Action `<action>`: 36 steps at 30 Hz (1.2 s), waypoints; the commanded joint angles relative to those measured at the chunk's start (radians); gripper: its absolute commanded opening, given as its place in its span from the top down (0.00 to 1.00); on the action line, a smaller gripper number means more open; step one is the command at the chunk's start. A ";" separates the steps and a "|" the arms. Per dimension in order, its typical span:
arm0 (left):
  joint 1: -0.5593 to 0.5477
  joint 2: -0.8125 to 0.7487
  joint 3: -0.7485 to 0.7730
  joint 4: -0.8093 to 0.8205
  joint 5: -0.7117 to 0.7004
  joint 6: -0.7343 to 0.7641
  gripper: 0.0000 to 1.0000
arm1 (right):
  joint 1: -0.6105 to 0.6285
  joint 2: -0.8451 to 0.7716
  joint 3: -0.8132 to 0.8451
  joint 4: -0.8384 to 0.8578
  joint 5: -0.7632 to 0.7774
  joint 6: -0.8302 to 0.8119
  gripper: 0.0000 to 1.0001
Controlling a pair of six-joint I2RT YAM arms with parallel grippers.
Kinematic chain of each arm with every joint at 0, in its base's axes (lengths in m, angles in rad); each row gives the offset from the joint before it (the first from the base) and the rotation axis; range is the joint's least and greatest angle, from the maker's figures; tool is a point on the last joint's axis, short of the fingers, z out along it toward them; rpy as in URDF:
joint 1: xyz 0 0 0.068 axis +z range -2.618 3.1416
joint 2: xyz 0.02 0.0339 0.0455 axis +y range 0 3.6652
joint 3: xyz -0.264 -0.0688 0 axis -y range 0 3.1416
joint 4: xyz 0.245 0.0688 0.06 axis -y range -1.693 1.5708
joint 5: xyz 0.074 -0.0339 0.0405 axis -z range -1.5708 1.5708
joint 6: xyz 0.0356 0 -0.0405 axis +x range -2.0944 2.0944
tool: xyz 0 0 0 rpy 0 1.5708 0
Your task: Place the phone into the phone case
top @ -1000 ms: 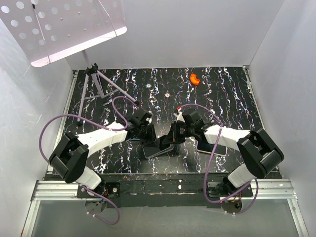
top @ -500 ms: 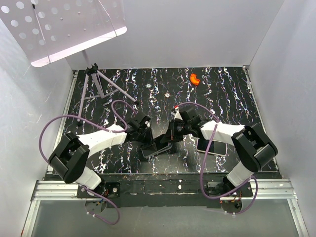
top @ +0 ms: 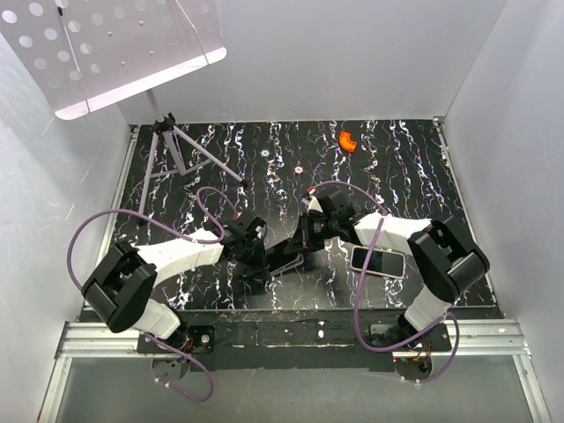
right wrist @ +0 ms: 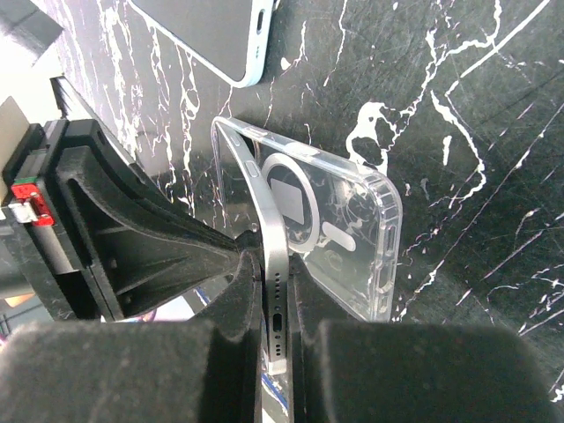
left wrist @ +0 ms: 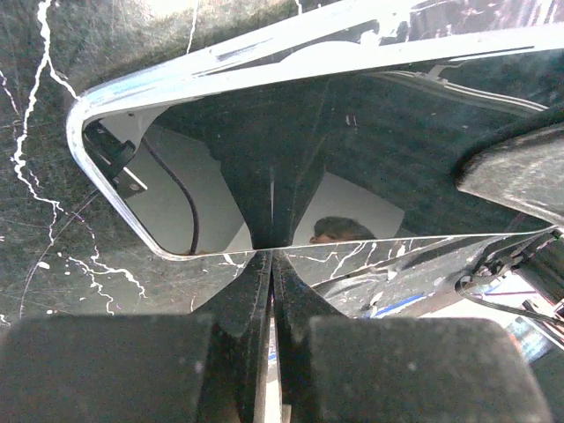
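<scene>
The phone (right wrist: 271, 256) is being held on edge by its port end in the right gripper (right wrist: 276, 330), at the middle of the table's (top: 414, 176) near edge. The left gripper (left wrist: 270, 291), pinched shut, is being pressed against its glass. The case (right wrist: 348, 220) is being met at one end only; seating is judged outstanding.

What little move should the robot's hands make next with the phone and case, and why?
Probably tilt the phone flat into the clear case and press. The right hand pinches the phone by its port end, the closed left hand presses against its glass, and the case looks seated at one end only, its other end angled away.
</scene>
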 commanded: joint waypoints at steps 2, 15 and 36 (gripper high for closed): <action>0.021 -0.108 -0.003 0.031 -0.045 0.019 1.00 | 0.011 0.093 -0.067 -0.283 0.407 -0.110 0.93; 0.075 -0.037 -0.025 0.047 -0.047 0.039 1.00 | 0.011 0.082 -0.077 -0.279 0.393 -0.118 0.90; 0.075 0.072 -0.121 0.099 -0.037 0.007 1.00 | 0.025 0.124 0.030 -0.452 0.459 -0.161 0.46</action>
